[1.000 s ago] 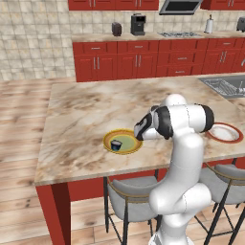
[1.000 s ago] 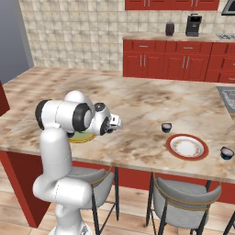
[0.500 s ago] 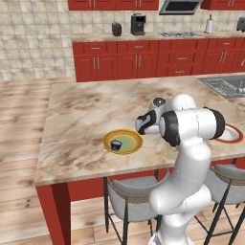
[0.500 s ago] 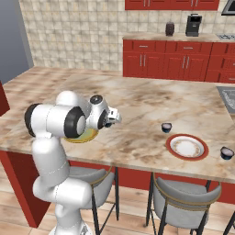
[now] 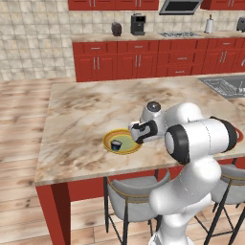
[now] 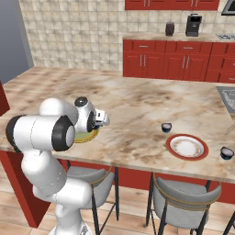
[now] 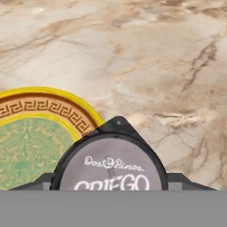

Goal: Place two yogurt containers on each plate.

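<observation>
My gripper is shut on a yogurt container, whose pale lid with lettering sits between the fingertips in the hand view. In the left base view the gripper hovers over the right rim of the yellow-rimmed plate. A second yogurt container stands on that plate's green centre. The plate's patterned rim lies just left of the held cup. Far to the right is the red-rimmed plate with nothing on it. One yogurt container stands behind it and another to its right.
The work surface is a marble island counter with stools tucked under its near edge. A sink is set in at the far right. Red cabinets and a coffee machine line the back wall.
The arm's elbow has swung out sideways, and the hand with the cup has shifted a little down and towards the yellow plate. The other cups and plates stayed put.
</observation>
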